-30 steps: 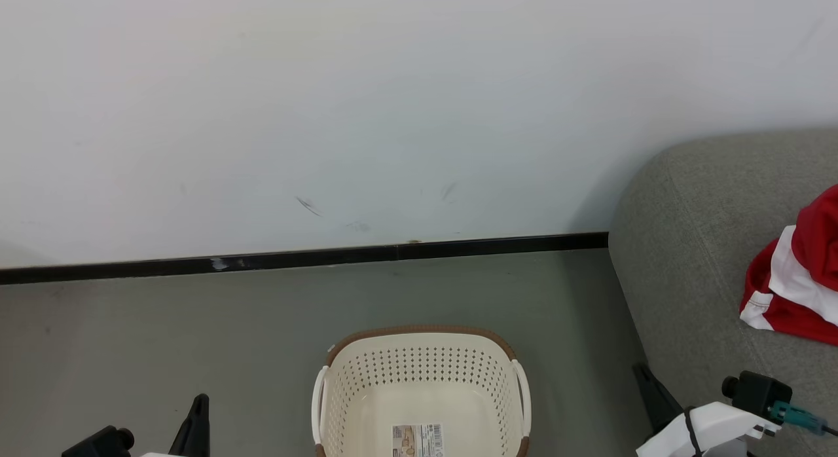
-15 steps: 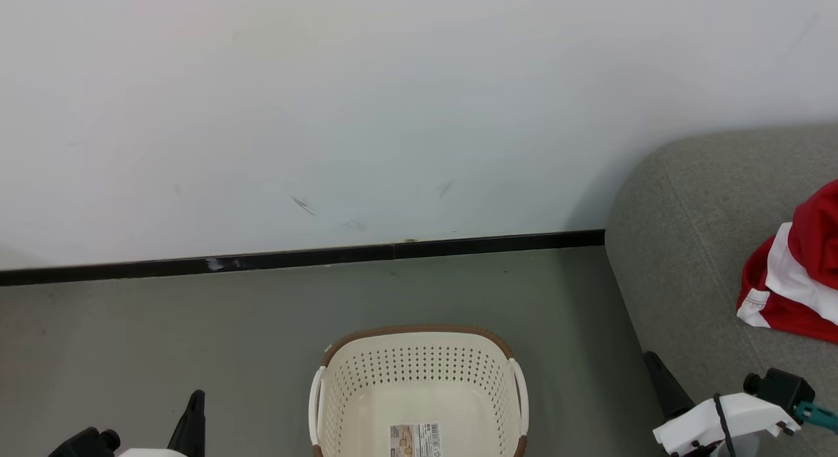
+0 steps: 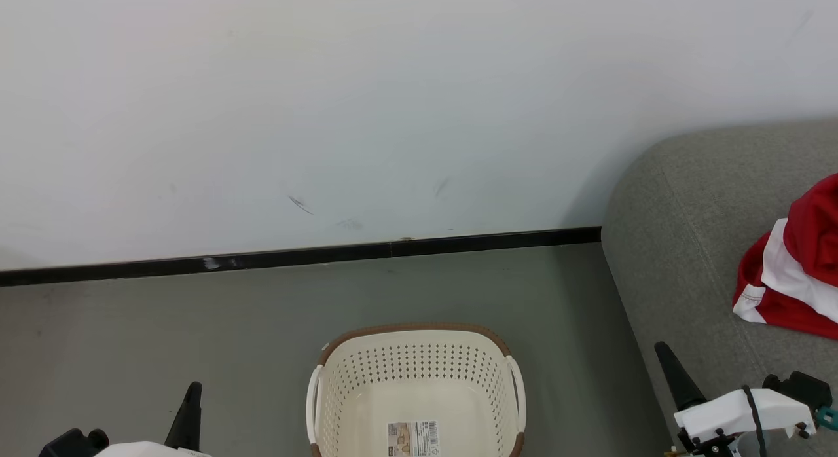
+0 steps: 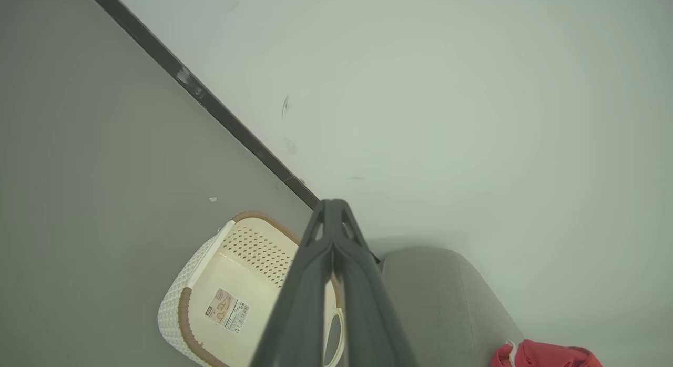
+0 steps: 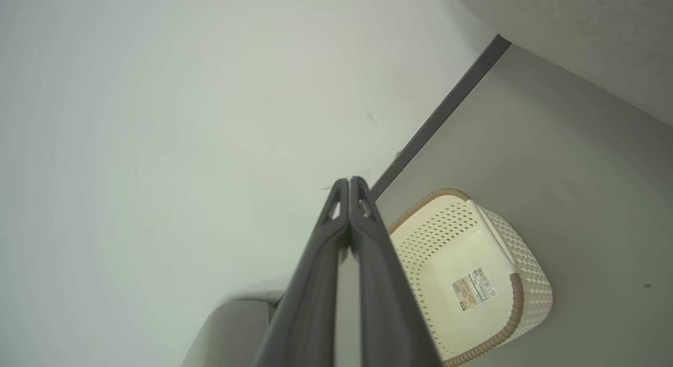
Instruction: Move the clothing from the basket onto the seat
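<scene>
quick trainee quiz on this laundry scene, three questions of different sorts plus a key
1. Fill in the gap: the fingers of the left gripper and of the right gripper are pressed together, so both are ____.
2. True or false: the basket has clothing in it.
3. Where does the red and white clothing lie? A) in the basket B) on the seat C) in the right gripper

Key: 1 shut; 2 false, its bottom shows bare with just a label; 3 B.
</scene>
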Available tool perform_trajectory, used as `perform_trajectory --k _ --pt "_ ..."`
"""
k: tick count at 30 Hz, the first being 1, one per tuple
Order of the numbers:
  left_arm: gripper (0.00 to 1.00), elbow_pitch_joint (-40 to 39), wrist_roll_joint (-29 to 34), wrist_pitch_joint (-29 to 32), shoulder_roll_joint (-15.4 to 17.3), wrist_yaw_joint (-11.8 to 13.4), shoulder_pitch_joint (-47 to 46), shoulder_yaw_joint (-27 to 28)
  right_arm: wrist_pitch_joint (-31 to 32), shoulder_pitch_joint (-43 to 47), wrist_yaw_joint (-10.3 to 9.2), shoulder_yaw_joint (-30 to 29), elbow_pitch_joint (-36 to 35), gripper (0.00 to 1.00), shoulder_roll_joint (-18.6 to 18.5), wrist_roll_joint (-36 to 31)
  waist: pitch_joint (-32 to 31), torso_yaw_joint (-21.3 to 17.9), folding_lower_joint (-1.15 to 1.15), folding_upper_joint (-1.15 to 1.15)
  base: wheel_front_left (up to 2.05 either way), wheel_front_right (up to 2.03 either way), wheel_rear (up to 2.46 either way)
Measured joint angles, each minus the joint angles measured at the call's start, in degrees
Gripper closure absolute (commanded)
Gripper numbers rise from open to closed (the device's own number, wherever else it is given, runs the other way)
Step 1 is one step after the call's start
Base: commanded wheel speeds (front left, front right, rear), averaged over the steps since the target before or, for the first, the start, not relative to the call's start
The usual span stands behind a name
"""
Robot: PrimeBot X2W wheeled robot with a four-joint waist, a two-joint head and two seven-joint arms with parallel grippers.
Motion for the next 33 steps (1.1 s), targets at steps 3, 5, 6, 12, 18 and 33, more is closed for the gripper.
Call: perform_trajectory --k 3,5,6,12,18,33 --pt "1.00 0.0 -1.7 0.7 -0.2 -0.2 -0.2 0.6 0.6 0.0 0.00 -0.5 -0.3 1.00 0.0 2.4 0.2 -0.1 -0.13 0.00 0.00 0.00 0.00" --pt "1.00 -0.1 -2.8 1.0 -0.4 -0.5 -0.4 0.9 0.8 0.0 0.00 -0.7 -0.5 1.00 0.0 3.9 0.4 -0.2 -0.20 0.00 0.00 0.00 0.00" --pt "1.00 -0.1 -3.5 1.2 -0.4 -0.7 -0.5 1.1 1.0 0.0 0.00 -0.9 -0.6 1.00 0.1 4.6 0.5 -0.2 -0.22 0.00 0.00 0.00 0.00" --pt "1.00 -0.3 -7.0 2.3 -1.1 -1.5 -1.2 2.3 2.0 0.0 0.00 -2.1 -1.4 1.00 0.1 9.4 0.9 -0.4 -0.32 0.00 0.00 0.00 0.00" --pt "1.00 -0.4 -9.9 3.3 -1.4 -2.1 -1.2 3.2 3.1 0.0 0.00 -2.9 -2.1 1.00 0.1 13.2 1.1 -0.5 -0.34 0.00 0.00 0.00 0.00" --pt "1.00 -0.6 -18.9 6.3 -2.6 -4.2 -2.4 6.2 6.0 0.0 0.00 -5.7 -4.0 1.00 0.2 24.8 1.7 -1.0 -0.37 0.00 0.00 0.00 0.00"
